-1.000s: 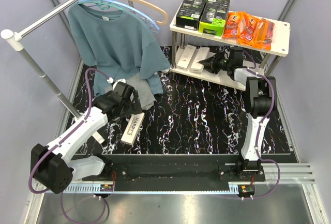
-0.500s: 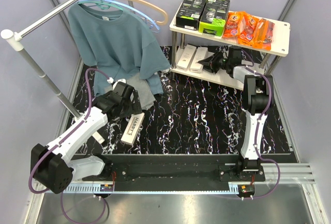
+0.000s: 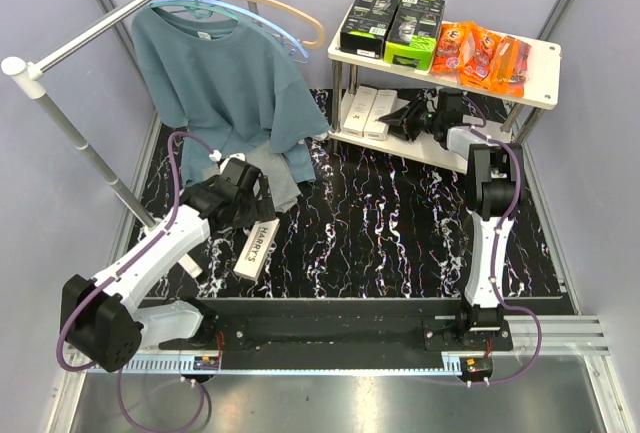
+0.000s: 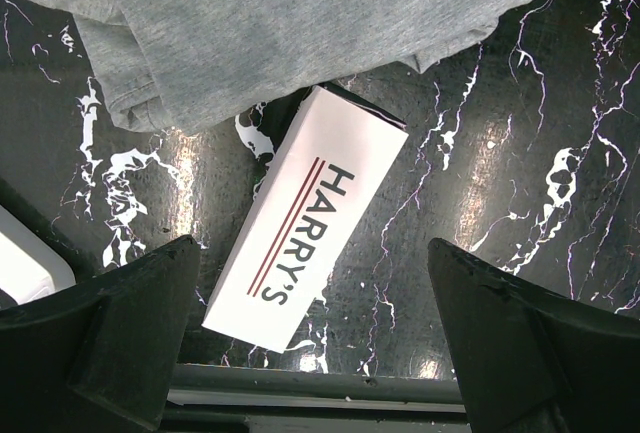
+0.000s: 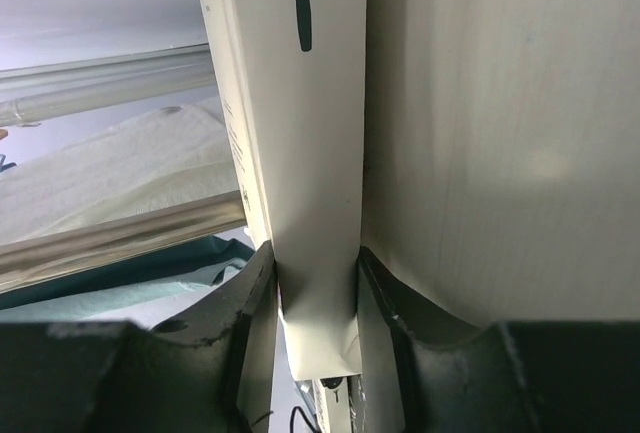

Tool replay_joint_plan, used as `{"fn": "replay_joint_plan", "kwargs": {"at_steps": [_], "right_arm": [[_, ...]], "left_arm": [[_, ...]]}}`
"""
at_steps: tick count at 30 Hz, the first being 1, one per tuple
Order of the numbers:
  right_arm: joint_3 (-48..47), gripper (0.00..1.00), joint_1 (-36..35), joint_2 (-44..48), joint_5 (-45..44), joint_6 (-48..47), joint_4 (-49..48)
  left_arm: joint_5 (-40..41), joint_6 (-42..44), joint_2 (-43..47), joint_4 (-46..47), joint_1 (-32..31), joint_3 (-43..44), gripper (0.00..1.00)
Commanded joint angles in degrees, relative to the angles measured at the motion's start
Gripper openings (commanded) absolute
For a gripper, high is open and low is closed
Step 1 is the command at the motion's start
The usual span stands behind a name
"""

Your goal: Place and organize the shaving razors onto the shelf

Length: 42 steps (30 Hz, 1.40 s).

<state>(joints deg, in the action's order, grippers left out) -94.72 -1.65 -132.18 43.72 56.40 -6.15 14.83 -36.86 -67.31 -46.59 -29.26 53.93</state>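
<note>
Table (image 3: 400,223) first: black marbled top. A clothes rail (image 3: 100,28) with a teal shirt (image 3: 220,83) hangs over its far-left corner. The shelf (image 3: 540,88) stands at the far-right corner.

Top tier looks done. The black-and-lime boxes (image 3: 395,23) sit at its left end and the orange blister packs (image 3: 480,53) lie flat at its right end.

On the lower tier, two white boxes (image 3: 368,113) lie side by side at the left end. My right gripper (image 3: 405,121) is reaching in to the right one, under the top board. In the wrist view a slim white box (image 5: 300,153) runs between the fingers (image 5: 250,303), and both pads look flush on its sides. I read it as grasped, not released. I judge it's being set down next to the other one.

What's left: one HARRY'S box (image 3: 257,248) lying flat on the table, toward the near-left corner. One end is tucked against the folded grey cloth (image 4: 300,23). My left gripper (image 4: 315,343) hovers over it, fingers spread wide, one either side and not touching, holding nothing.

A white object (image 4: 25,263) shows at the left edge of the left wrist view. I can't tell what it is, maybe another pack.

Progress call: mostly done. Remaining as I see it: let go of the box on the lower tier, then pick the HARRY'S box off the table and shelve it.
</note>
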Motion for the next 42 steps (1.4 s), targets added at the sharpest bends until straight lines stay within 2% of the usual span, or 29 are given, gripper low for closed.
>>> {"fn": "replay_joint_plan", "kwargs": {"at_steps": [1,3,4,8,12,14,18,23,33,42], "right_arm": [[-0.7,0.41,-1.3,-1.7,-0.4,-1.0,2.0],[0.2,0.46,-1.3,-1.1,-1.2,-1.6,2.2],[0.7,0.55,-1.3,-0.6,-1.7,-1.8,2.3],[2.2,0.71,-1.3,1.7,-4.9,-3.4,3.3],[2.9,0.8,-1.3,3.1,-6.4,-4.5,5.2],[4.2,0.87,-1.3,4.6,-8.6,-5.1,5.8],[5.9,0.96,-1.3,7.5,-13.5,-7.3,9.8],[8.9,1.0,-1.3,12.0,-20.1,-8.9,11.9],[13.3,1.0,-1.3,14.4,-18.6,-7.8,9.1],[22.7,1.0,-2.3,22.9,-17.9,-7.8,4.2]], "left_arm": [[-0.8,0.7,0.0,2.0,-0.2,-0.1,0.99],[-0.8,0.7,0.0,2.1,-0.2,-0.1,0.99],[-0.8,0.7,0.0,2.1,-0.2,-0.1,0.99],[-0.9,0.6,0.2,2.1,-0.2,0.1,0.99],[-0.9,0.6,0.2,2.1,-0.2,0.0,0.99],[-0.9,0.5,0.2,2.1,-0.3,0.0,0.99],[-0.5,0.2,0.0,1.9,-0.4,-0.1,0.99],[-0.3,0.3,-0.4,1.5,-0.4,-0.1,0.99],[-0.8,3.4,-3.5,1.7,-1.1,-0.6,0.99],[-4.7,8.2,-9.9,6.0,-1.1,-3.3,0.99]]}}
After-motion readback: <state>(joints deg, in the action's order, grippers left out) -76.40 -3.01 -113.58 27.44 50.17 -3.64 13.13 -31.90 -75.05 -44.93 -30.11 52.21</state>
